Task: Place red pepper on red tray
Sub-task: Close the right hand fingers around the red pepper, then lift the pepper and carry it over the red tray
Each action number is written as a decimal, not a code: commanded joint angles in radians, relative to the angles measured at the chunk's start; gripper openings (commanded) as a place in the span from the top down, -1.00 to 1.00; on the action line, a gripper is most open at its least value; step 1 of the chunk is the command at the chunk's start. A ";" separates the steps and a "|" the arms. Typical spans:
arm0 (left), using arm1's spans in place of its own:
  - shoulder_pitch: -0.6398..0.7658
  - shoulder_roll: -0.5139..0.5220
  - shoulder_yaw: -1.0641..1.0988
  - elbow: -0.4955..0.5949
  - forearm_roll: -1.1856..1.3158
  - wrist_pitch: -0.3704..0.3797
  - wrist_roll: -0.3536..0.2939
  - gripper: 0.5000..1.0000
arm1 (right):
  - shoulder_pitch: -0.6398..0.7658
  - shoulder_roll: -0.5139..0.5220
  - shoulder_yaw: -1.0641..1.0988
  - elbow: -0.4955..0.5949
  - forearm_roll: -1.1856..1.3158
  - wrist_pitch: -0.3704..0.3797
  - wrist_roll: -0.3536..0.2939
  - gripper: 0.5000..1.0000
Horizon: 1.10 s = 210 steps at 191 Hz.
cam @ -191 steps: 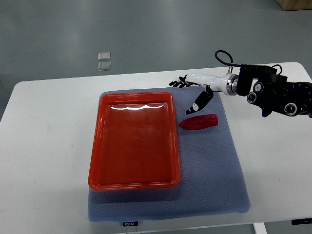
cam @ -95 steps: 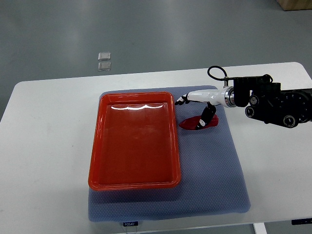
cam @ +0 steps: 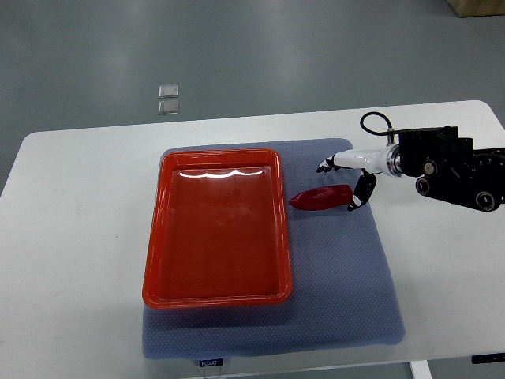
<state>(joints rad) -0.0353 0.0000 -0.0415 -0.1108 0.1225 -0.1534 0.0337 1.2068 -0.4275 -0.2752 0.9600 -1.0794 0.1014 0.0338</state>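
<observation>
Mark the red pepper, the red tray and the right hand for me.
red pepper (cam: 318,197), top view, middle of its body.
red tray (cam: 155,237), top view, left rim.
right hand (cam: 347,170), top view, between thumb and fingers.

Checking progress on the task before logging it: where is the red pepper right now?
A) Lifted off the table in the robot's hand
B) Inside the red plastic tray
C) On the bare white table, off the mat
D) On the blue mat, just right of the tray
D: the red pepper lies on the blue mat beside the right rim of the red plastic tray, which holds nothing, with the right hand at the pepper's right end.
</observation>
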 commanded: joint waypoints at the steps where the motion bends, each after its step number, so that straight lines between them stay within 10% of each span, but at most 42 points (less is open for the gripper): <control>1: 0.000 0.000 0.000 0.000 0.000 0.000 0.000 -1.00 | 0.000 -0.001 -0.001 0.000 -0.001 0.001 -0.003 -0.60; 50: 0.000 0.000 0.000 0.000 0.000 0.000 0.000 -1.00 | 0.004 0.001 0.001 0.029 0.006 0.009 0.000 -0.54; 119: 0.000 0.000 0.000 0.000 0.000 0.000 0.000 -1.00 | 0.004 0.007 0.001 0.029 0.003 0.012 0.003 -0.01; 175: 0.000 0.000 0.000 0.000 0.000 0.000 0.000 -1.00 | 0.005 0.007 -0.001 0.031 0.003 0.017 0.003 0.79; 210: 0.000 0.000 0.000 0.000 0.000 0.000 0.000 -1.00 | 0.013 0.004 0.001 0.031 0.003 0.017 0.003 0.83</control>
<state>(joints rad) -0.0353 0.0000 -0.0414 -0.1104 0.1227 -0.1534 0.0337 1.2128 -0.4197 -0.2749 0.9908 -1.0779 0.1182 0.0368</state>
